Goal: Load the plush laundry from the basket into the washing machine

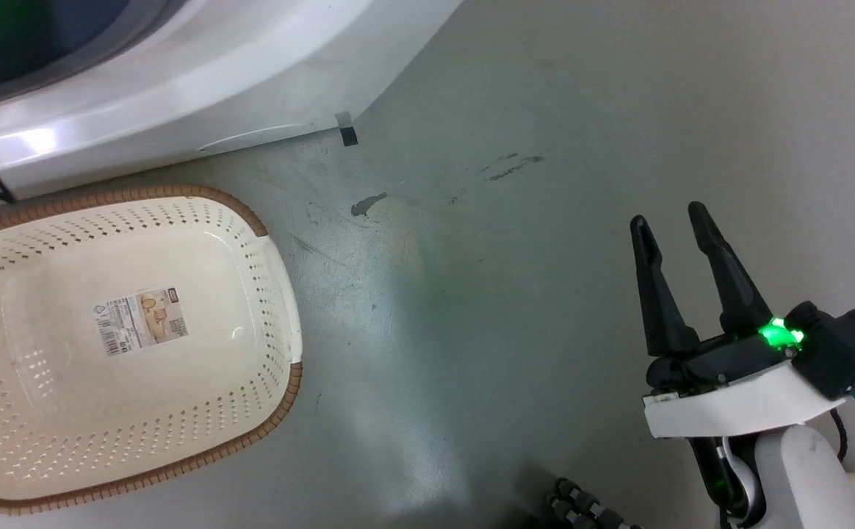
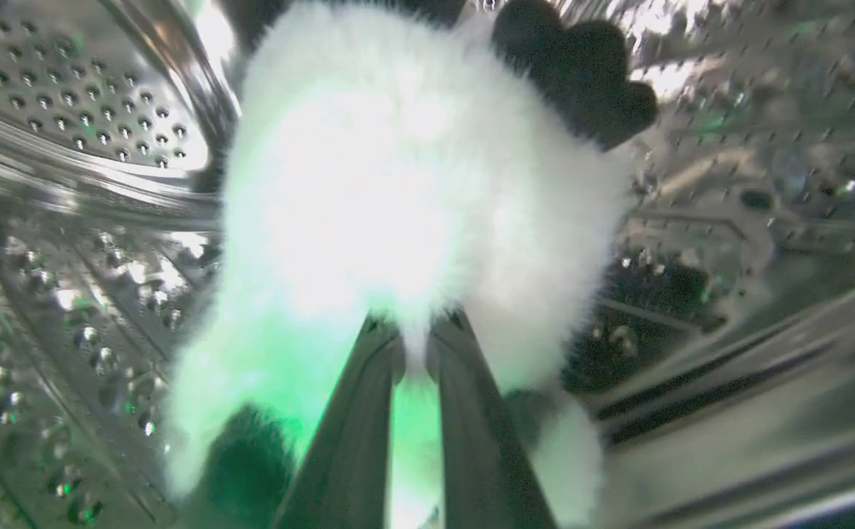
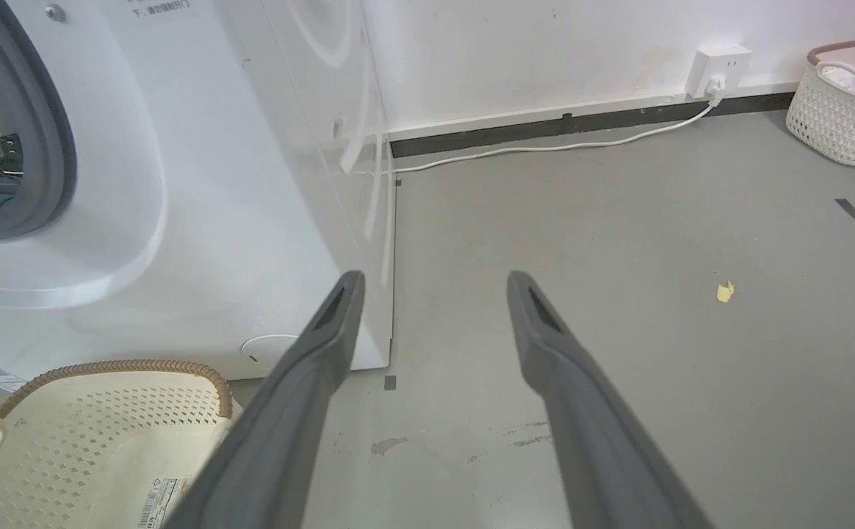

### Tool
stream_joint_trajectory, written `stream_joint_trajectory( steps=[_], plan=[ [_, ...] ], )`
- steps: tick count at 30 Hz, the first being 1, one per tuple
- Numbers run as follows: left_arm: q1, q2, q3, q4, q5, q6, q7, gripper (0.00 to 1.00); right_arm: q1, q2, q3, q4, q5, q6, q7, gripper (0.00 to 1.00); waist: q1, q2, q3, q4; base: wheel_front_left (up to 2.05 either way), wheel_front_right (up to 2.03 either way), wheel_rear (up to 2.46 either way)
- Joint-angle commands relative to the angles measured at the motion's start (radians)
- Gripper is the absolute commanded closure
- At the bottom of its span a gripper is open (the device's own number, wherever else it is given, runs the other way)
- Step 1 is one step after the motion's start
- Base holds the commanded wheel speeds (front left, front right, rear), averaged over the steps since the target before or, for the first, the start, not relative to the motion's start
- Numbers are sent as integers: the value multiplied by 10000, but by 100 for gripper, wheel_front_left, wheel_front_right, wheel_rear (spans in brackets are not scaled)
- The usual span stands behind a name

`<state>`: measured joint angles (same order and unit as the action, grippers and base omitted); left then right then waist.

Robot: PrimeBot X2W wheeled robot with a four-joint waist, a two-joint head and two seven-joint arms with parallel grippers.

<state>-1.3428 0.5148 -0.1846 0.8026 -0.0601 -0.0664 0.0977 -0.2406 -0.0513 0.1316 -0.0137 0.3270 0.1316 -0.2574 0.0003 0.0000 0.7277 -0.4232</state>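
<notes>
While the plush laundry (image 2: 398,184) lay inside the steel drum (image 2: 67,110) of the washing machine (image 1: 178,88), the left pincer (image 2: 414,330) was narrow, its tips pinching white fur at the toy's 6 o'clock. Head view: the basket (image 1: 280,308) at 9 o'clock, label sticker (image 1: 141,322) on its bottom; the right pincer (image 1: 667,213) at 4 o'clock — wide, gripping nothing, above the floor (image 1: 508,294).

In the washing machine (image 2: 67,110) drum, plush laundry (image 2: 413,191); basket (image 1: 284,308) on the floor (image 1: 545,294) just before it.
</notes>
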Motion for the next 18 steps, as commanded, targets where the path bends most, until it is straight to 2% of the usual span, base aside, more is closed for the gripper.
stream_joint_trajectory(
  steps=[1, 2, 3, 4, 9, 10, 14, 18],
  plan=[
    [-183, -40, -63, 217, 19, -64, -74, 100, -222, 11, -24, 27, -13, -9, -44, 0, -3, 0, -76, 83, 0, 0, 0],
    [-206, -83, -103, 399, 10, -80, -179, 64, -235, 11, -36, 32, -43, -9, -44, 0, -3, 0, -131, 125, 0, 0, 0],
    [-205, -123, -140, 569, 3, -90, -307, 7, -246, 11, -54, 30, -81, -9, -44, 0, -3, 0, -207, 169, 0, 0, 0],
    [-188, -156, -182, 724, 6, -95, -457, 0, -251, 11, -82, 25, -127, -9, -44, 0, -3, 0, -301, 215, 0, 0, 0],
    [48, -418, -416, 1362, -4, -139, -1376, 0, -227, 11, -359, 15, -555, -9, -44, 0, -3, 0, -983, 576, 0, 0, 0],
    [410, -806, -375, 1716, -301, -203, -2011, 0, -132, 11, -665, -21, -913, -9, -44, 0, -3, 0, -1629, 946, 0, 0, 0],
    [1398, -1756, -180, 2093, -1074, -388, -3001, 0, 199, 11, -1059, -16, -1590, -9, -44, 0, -3, 0, -2896, 1718, 0, 0, 0],
    [2498, -2259, -276, 1845, -1322, -474, -3453, 0, 586, 4, -1295, -22, -1942, -9, -44, 0, -3, 0, -3930, 2326, 0, 0, 0]
  ],
)
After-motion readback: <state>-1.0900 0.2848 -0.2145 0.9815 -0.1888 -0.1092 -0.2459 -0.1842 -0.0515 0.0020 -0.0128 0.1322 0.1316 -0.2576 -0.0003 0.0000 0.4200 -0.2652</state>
